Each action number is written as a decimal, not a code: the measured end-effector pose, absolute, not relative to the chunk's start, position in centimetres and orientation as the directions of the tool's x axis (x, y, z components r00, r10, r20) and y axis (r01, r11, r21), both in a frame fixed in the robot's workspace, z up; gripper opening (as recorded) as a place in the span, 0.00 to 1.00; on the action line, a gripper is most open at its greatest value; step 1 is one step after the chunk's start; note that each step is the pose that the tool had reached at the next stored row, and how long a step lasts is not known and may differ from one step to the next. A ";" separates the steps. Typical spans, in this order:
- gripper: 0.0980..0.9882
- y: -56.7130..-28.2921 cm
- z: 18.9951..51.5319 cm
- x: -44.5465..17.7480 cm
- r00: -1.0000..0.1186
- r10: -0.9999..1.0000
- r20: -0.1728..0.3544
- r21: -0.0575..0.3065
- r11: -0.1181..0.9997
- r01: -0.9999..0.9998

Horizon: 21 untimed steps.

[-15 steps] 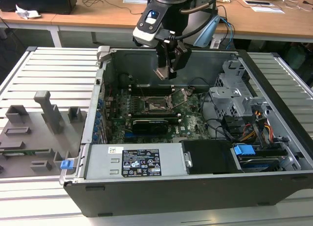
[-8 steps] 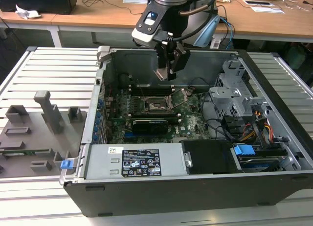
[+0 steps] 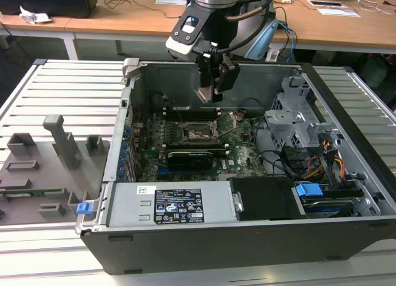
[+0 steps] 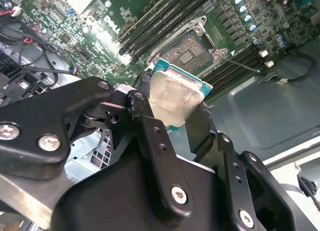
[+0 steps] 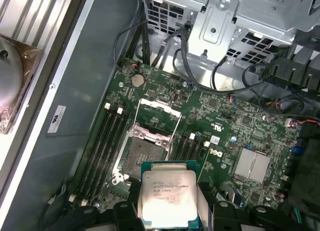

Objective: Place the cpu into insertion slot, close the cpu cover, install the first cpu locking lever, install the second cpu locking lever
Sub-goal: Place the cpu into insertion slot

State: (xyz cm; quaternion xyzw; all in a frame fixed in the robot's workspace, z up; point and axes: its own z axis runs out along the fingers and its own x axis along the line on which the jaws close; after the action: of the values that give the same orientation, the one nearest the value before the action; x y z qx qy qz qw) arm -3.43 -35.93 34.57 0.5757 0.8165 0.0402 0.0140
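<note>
We logged gripper (image 3: pixel 209 95) clamped on cpu (image 5: pixel 168 193) | cpu sat between its fingers | hung above slot (image 5: pixel 141 158), not touching.

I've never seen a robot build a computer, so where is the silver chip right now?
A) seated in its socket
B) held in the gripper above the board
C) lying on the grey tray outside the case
B: the gripper clamps the cpu above the board; the insertion slot is empty.
</note>
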 end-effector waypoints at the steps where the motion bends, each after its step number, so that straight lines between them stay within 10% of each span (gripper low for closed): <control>1: 0.48 -35.9 34.6 -3.4 -0.334 0.942 0.023 0.082 0.331 0.940; 21: 0.48 -35.9 33.4 -3.5 -0.205 0.978 0.024 0.080 0.202 0.976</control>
State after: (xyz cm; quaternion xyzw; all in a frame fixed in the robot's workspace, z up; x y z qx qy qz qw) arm -3.48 -35.93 33.44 0.6303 0.7752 0.0386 0.0159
